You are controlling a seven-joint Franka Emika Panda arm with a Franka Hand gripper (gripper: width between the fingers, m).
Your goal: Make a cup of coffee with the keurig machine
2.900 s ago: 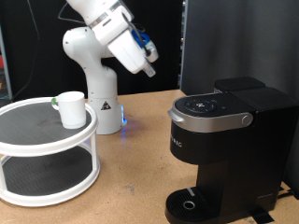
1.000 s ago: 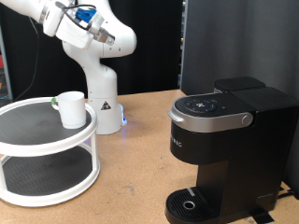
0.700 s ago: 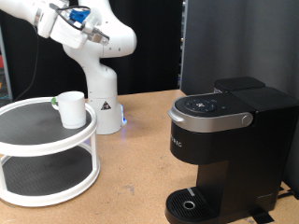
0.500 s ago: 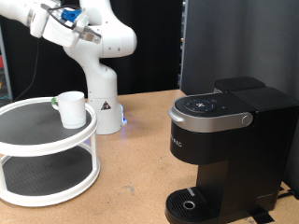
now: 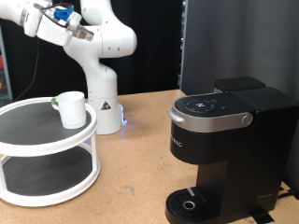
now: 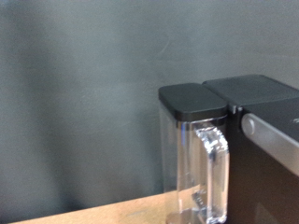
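Wooden bench (image 5: 140,159), black backdrop behind. Nearest, at the bench's front right corner in the exterior view: the keurig machine (image 5: 224,154), lid down, drip spot at its base bare, no cup under the spout. Front left corner: a white two-tier round stand (image 5: 47,154); the cup (image 5: 71,108) sits upright on its top tier, near the rim on the side toward the arm base (image 5: 103,107). Nothing touches the cup. Back left edge: the arm base, with the arm bent up and over to the exterior view's top left. The gripper shows there, high above the stand, well apart from the cup. Cannot tell if the fingers are open or closed; the wrist view shows none, only the machine's clear water tank (image 6: 198,159) and dark wall.

Step, as I judge it: reaching toward the cup, pick-up not yet done. It calls for coming down over the cup and lining the fingers up with its rim or handle.
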